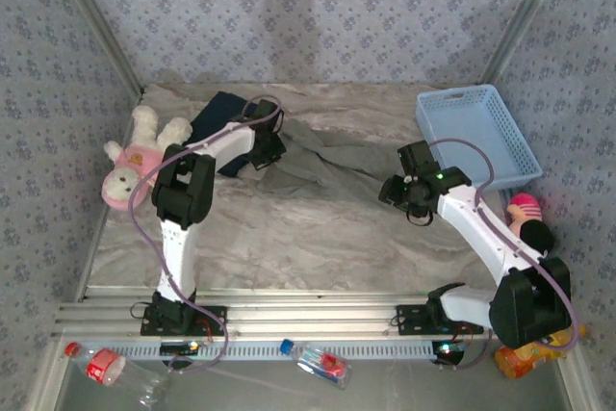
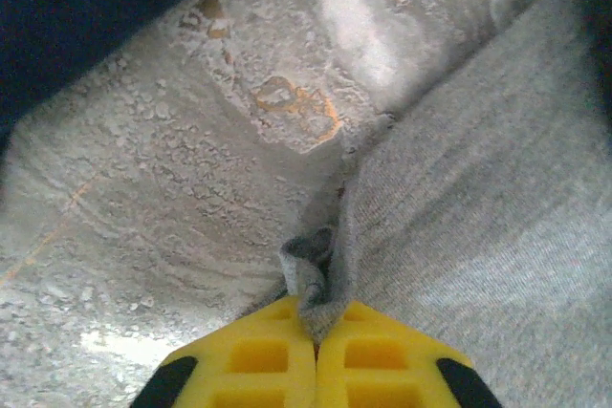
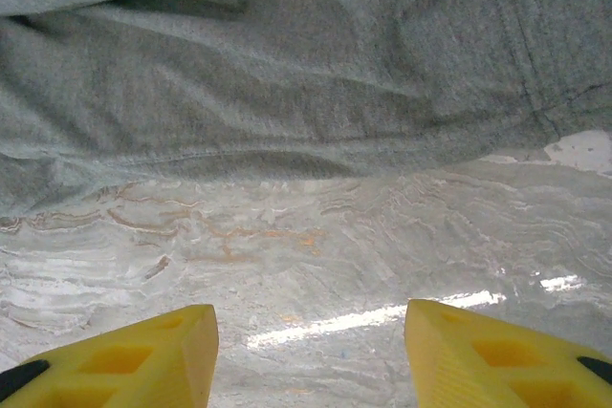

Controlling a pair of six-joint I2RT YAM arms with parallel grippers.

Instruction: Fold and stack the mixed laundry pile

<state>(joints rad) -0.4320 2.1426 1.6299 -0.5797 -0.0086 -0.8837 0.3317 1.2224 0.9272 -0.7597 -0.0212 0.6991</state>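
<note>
Fingers (image 2: 258,355) of the left gripper (image 2: 316,330) pinch a fold of the olive-grey garment (image 2: 478,217) — the right gripper (image 3: 311,327) hangs spread above the table (image 3: 287,236).

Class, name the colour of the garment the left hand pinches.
The garment is grey, clearest in the left wrist view.

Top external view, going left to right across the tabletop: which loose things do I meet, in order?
In order: pink-and-cream plush toy → navy garment → olive-grey garment → light blue mesh basket.
</note>
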